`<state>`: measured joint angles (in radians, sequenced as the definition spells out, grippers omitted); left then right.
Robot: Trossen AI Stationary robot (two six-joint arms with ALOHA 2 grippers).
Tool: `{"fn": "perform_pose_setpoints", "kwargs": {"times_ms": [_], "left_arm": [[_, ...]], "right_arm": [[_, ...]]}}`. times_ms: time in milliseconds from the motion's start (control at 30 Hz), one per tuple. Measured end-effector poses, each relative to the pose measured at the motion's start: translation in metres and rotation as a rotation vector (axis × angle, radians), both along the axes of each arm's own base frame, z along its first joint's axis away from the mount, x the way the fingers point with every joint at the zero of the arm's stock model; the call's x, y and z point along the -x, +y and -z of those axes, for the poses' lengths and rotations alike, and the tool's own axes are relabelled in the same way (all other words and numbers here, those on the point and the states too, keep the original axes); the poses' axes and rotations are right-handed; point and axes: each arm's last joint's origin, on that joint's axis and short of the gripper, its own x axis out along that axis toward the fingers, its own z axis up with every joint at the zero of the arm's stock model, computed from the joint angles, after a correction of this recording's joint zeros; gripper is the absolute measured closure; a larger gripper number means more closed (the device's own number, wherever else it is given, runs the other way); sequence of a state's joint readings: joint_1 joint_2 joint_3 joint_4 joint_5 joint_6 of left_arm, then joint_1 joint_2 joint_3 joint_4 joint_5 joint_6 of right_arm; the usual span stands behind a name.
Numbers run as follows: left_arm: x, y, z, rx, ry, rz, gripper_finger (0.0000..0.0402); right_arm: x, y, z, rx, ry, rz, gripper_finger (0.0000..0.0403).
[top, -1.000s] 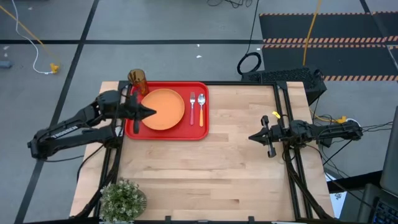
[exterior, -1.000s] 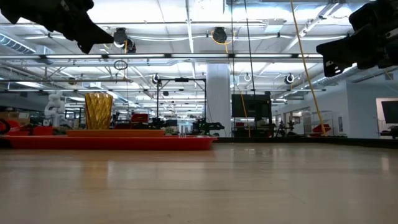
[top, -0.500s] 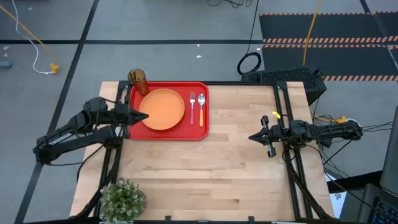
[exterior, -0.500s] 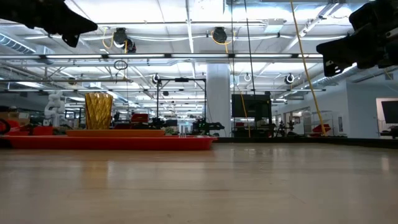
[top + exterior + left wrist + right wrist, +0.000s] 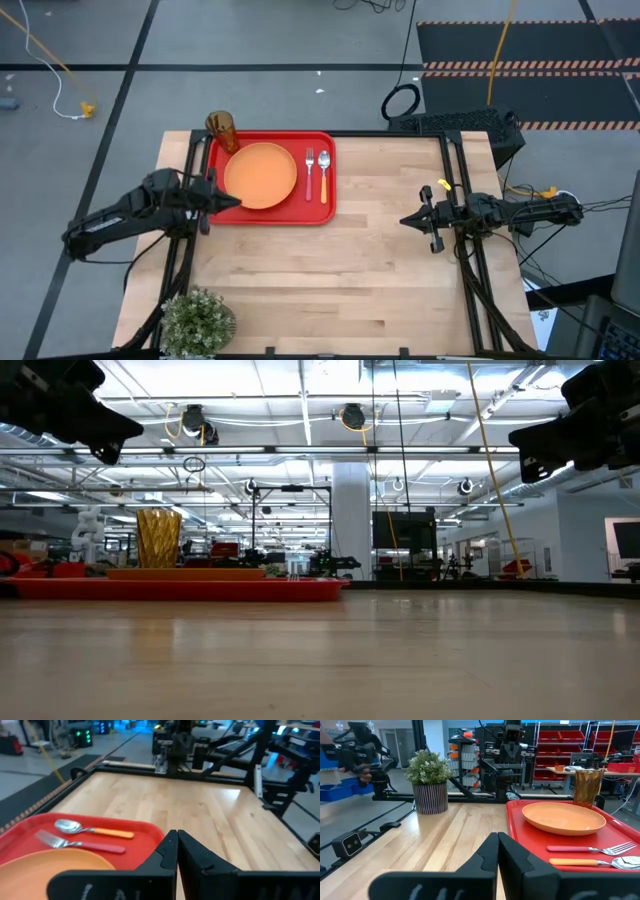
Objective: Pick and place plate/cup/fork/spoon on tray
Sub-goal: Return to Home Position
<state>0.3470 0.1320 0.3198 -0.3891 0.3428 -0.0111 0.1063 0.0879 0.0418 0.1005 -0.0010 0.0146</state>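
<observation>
The red tray (image 5: 215, 214) lies at the table's far left. On it sit the orange plate (image 5: 262, 175), the pink-handled fork (image 5: 309, 178) and the orange-handled spoon (image 5: 324, 180). The amber cup (image 5: 221, 130) stands at the tray's far left corner. My left gripper (image 5: 236, 202) is shut and empty, above the tray's near left part. My right gripper (image 5: 404, 221) is shut and empty, above the table's right side.
A potted green plant (image 5: 197, 320) stands at the table's near left corner. Bare wood (image 5: 340, 280) spreads between the tray and my right arm. Dark frame rails (image 5: 470, 270) run along the table's right side.
My left gripper has drawn back from over the plate toward the table's near left, and now hangs over the tray's near left part. It stays shut. The plate, cup, fork and spoon have kept their places.
</observation>
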Motion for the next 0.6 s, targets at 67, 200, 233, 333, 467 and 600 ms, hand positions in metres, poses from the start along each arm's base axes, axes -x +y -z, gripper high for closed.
{"fn": "perform_pose_setpoints", "kwargs": {"times_ms": [67,200,233,333,467,600], "left_arm": [[0.000,-0.002,0.002,-0.014,-0.016,0.022,0.0399],[-0.003,-0.003,0.005,-0.030,-0.099,0.044,0.0400],[-0.004,-0.003,0.008,-0.023,-0.109,0.043,0.0400],[-0.007,-0.003,0.016,-0.002,-0.120,0.026,0.0400],[-0.009,-0.004,0.026,0.009,-0.103,0.021,0.0400],[-0.010,-0.004,0.031,0.011,-0.097,0.015,0.0401]], "right_arm": [[0.000,0.000,0.000,0.000,0.000,0.000,0.0403],[0.000,0.000,0.000,0.000,0.000,0.000,0.0403],[0.000,0.000,0.000,0.000,0.000,0.000,0.0403],[0.000,0.000,0.000,0.000,0.000,0.000,0.0403],[0.000,0.000,0.000,0.000,0.000,0.000,0.0403],[0.000,0.000,0.000,0.000,0.000,0.000,0.0403]]}}
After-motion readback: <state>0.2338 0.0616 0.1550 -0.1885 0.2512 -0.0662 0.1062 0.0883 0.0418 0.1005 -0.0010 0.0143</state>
